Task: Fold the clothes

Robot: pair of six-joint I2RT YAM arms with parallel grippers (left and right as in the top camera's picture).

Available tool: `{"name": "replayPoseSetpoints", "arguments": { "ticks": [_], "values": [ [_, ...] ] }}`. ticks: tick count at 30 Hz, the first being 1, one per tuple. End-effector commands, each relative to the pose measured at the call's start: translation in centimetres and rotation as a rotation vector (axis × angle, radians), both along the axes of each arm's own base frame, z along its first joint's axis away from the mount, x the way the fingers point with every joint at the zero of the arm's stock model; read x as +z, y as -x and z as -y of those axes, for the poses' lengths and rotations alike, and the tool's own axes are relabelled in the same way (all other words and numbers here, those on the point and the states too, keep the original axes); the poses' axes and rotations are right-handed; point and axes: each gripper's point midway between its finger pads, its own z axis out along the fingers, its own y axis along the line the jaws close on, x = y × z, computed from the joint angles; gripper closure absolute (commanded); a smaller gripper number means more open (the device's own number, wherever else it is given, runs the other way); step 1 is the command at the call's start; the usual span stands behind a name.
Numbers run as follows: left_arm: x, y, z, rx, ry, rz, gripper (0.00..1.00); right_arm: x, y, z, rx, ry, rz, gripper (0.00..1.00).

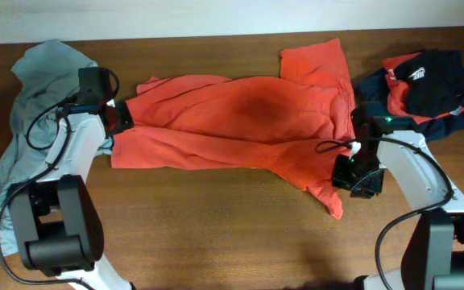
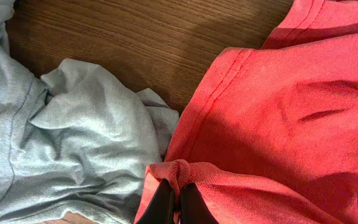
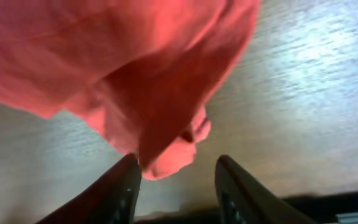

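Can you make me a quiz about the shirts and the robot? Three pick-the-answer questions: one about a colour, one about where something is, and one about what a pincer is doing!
1. The spread-out T-shirt is: A green, B orange-red, C purple.
2. The grey shirt lies: A beside the left arm, B on the T-shirt, C on the floor.
3. The left pincer is: A wide open, B shut on the T-shirt, C shut on the grey shirt.

Answers:
1 B: the overhead view shows it orange-red.
2 A: it is bunched up next to that arm.
3 B: its wrist view shows a T-shirt fold pinched between closed fingers.
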Motion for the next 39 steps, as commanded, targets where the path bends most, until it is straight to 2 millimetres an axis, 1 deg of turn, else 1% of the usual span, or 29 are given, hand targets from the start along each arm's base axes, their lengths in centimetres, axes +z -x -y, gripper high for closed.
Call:
{"name": "replayPoseSetpoints", "arguments": {
  "ticks": [1,4,6,11,16,21,25,30,31,33,36,39],
  "values": [
    [0.1,0.1,0.0,0.013,0.002,0.001,1.0,-0.2,0.7,0.3,-0.014,0.031,-0.003,0.65],
    [0.0,0.2,0.0,0.013,0.003,-0.001,1.0,-1.0,1.1,-0.2,-0.011,0.007,-0.006,0.66],
    [0.0,0.1,0.0,0.013,0.003,0.0,0.99,-1.3,0.8,-0.8,0.004,-0.006,0.009,0.66],
    [0.0,0.2,0.0,0.013,0.003,-0.002,0.99,-1.5,-0.3,-2.3,0.064,-0.019,0.06,0.66],
    [0.0,0.2,0.0,0.013,0.003,-0.002,1.0,-1.5,-0.5,-3.4,0.11,-0.019,0.075,0.65],
    [0.0,0.2,0.0,0.013,0.002,-0.002,1.0,-1.7,-0.1,-3.5,0.115,-0.015,0.061,0.65],
    [0.0,0.2,0.0,0.013,0.003,-0.002,0.99,-1.6,0.6,-3.4,0.115,-0.013,0.036,0.69],
    [0.0,0.2,0.0,0.013,0.003,-0.002,0.99,-1.5,1.6,-2.8,0.116,0.019,-0.009,0.68],
    [0.0,0.2,0.0,0.013,0.003,-0.002,0.99,-1.6,1.6,-2.8,0.116,0.02,-0.008,0.68],
    [0.0,0.2,0.0,0.013,0.003,-0.002,0.99,-1.6,1.3,-2.7,0.116,0.023,0.004,0.63],
    [0.0,0.2,0.0,0.013,0.003,-0.002,0.99,-1.7,0.4,-2.8,0.116,0.024,0.04,0.58],
    [0.0,0.2,0.0,0.013,0.002,-0.002,1.0,-1.8,0.0,-2.8,0.116,0.022,0.059,0.57]
  ]
}}
